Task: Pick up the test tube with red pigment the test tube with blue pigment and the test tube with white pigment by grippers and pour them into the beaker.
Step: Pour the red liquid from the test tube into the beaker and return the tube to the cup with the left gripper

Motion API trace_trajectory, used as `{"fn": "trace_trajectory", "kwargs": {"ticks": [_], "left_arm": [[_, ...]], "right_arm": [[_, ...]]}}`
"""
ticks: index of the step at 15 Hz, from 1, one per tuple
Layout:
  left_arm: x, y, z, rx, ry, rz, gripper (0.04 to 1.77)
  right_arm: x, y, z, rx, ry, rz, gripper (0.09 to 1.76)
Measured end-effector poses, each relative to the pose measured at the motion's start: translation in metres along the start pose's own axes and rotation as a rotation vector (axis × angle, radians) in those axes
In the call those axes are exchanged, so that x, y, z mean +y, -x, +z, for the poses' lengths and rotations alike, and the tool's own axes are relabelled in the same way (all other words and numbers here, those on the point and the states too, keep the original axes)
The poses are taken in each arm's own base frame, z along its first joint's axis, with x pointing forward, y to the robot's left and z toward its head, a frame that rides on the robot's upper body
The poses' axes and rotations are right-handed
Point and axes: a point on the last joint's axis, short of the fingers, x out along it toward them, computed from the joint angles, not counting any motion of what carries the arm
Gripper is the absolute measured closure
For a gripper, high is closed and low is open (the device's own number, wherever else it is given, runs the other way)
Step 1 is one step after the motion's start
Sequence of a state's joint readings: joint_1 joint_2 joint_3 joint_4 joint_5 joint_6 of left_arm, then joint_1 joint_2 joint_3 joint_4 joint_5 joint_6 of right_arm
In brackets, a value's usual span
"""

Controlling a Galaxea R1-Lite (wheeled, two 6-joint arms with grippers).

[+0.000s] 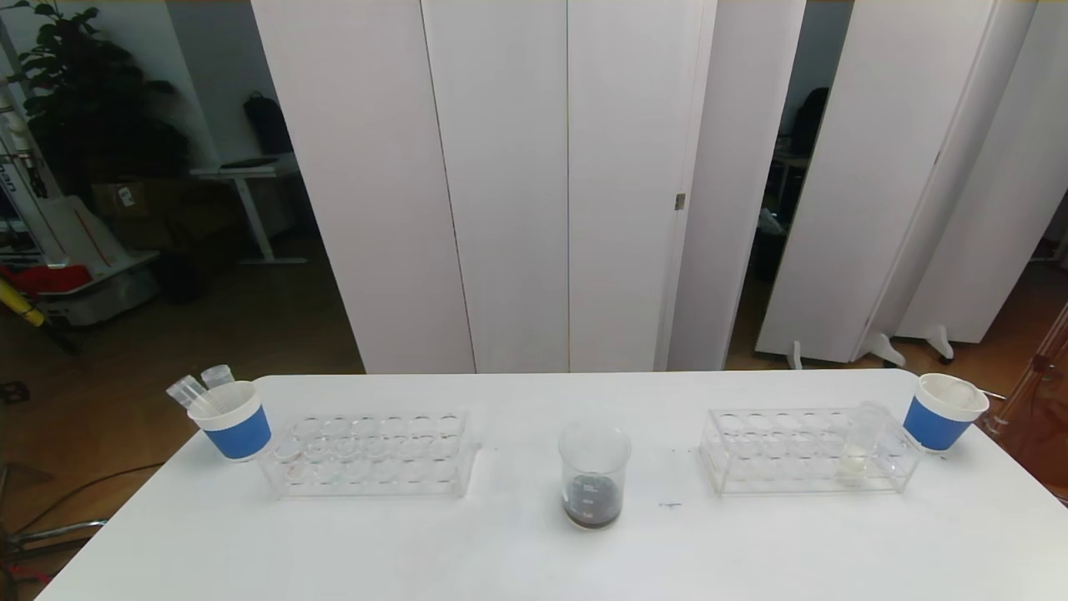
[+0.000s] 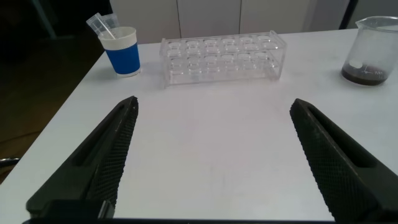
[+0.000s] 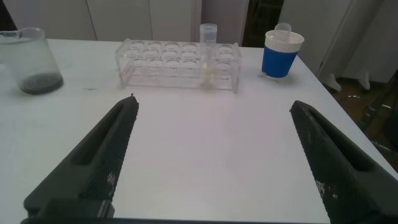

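The beaker (image 1: 593, 476) stands mid-table with a shallow dark liquid in its bottom; it also shows in the wrist views (image 2: 372, 50) (image 3: 28, 59). The test tube with white pigment (image 1: 859, 446) (image 3: 208, 56) stands upright in the right-hand clear rack (image 1: 793, 455) (image 3: 168, 62). The red and blue test tubes are out of view. My left gripper (image 2: 214, 101) hovers open over bare table short of the left rack (image 2: 221, 56), nothing between its fingers. My right gripper (image 3: 214, 102) is open too, short of the right rack. Neither arm shows in the head view.
The left clear rack (image 1: 371, 455) holds no tubes. A blue-and-white paper cup (image 1: 234, 421) (image 2: 122, 53) at the far left holds two clear empty tubes (image 1: 200, 388). Another such cup (image 1: 943, 411) (image 3: 281, 55) stands at the far right corner, near the table edge.
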State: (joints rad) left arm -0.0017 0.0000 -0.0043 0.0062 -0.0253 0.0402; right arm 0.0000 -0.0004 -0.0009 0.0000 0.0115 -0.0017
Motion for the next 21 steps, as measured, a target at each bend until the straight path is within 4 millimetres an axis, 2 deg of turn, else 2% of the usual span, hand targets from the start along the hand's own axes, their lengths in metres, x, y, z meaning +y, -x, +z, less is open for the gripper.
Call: {"fn": "trace_trajectory", "kwargs": {"ticks": [21], "left_arm": [[-0.0001,-0.0002,-0.0013,0.009,0.001,-0.001,0.07]], "right_arm": [[0.0,0.0002,0.0004,0.001,-0.002,-0.001,0.1]]}}
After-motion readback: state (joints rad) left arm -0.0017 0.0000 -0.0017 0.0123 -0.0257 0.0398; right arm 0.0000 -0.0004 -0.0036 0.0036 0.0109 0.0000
